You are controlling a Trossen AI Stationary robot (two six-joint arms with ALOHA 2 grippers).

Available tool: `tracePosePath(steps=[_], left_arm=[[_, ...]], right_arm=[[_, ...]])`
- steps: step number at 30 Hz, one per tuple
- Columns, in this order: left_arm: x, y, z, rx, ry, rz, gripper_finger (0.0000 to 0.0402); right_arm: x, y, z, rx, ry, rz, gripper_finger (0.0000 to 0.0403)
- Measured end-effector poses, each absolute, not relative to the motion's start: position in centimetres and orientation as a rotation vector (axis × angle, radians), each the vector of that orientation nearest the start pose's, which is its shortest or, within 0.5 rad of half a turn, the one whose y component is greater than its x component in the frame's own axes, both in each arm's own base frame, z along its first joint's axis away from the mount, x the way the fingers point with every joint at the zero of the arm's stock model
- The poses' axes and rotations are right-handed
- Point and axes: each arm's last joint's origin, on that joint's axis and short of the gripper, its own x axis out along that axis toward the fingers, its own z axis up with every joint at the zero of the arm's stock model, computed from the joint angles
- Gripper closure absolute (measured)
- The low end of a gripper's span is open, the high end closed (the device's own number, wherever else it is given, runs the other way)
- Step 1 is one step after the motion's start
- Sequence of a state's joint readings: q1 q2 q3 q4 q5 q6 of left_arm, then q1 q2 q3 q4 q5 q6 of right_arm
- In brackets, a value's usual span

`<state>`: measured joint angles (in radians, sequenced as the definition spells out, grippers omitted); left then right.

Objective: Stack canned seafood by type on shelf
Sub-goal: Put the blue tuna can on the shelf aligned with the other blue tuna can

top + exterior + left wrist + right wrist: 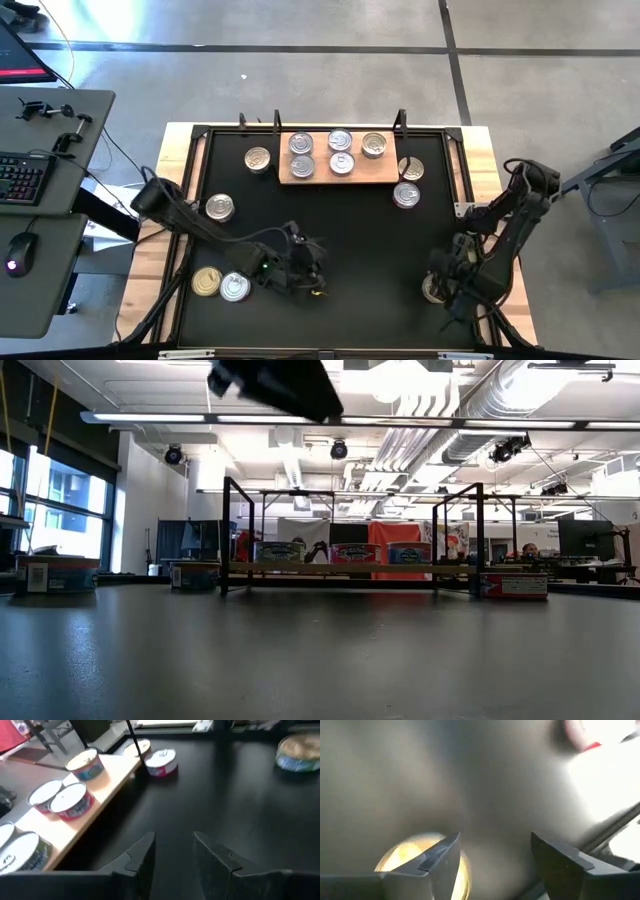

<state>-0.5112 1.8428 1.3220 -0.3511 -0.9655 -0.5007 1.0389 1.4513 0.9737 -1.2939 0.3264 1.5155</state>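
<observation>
Left gripper low over the black mat near the bench's front, left of centre; fingers parted by a narrow gap, nothing between them. Right gripper down at the front right corner of the mat, fingers set wide apart and empty, a gold-lidded tin lying just beside one finger, partly behind it.

Light-wood shelf lying flat at the back of the mat, between the black frame posts. Five tins on it: two silver lids to the left, two silver lids in the middle, one darker-lidded tin at the right end.

Loose tins around: one just left of the shelf, two just off its right end, one on the mat's left side, a gold one and a silver one touching at the front left.

Desk with keyboard and mouse well to the left.
</observation>
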Motion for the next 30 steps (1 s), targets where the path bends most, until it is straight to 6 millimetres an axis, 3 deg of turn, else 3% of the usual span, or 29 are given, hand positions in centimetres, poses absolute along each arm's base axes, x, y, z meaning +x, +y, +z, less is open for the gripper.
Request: tracePosePath(steps=[6, 11, 15, 22, 25, 30], left_arm=[[35.9, -16.7, 20.0, 0.099, 0.568, 0.566, 0.0283], [35.9, -16.7, 19.9, 0.099, 0.569, 0.568, 0.0283], [34.8, -17.2, 20.7, 0.144, 0.589, 0.555, 0.0283], [30.2, -15.7, 24.4, 0.064, 0.636, 0.679, 0.0283], [27.8, -13.3, 25.5, -0.035, 0.713, 0.82, 0.0283], [25.1, -8.9, 25.8, -0.133, 0.952, 1.151, 0.0292]], right_arm=[[12.1, 20.1, 20.4, 0.194, 1.436, -0.262, 0.0193], [12.0, 20.3, 19.1, 0.217, 1.528, -0.353, 0.0233], [12.3, 20.5, 18.0, 0.172, 1.556, -0.37, 0.0272], [14.8, 20.0, 17.9, 0.141, 1.272, -0.397, 0.0315], [16.1, 20.0, 18.1, 0.135, 1.117, -0.375, 0.0321], [18.1, 20.7, 18.6, 0.114, 0.929, -0.279, 0.0322]])
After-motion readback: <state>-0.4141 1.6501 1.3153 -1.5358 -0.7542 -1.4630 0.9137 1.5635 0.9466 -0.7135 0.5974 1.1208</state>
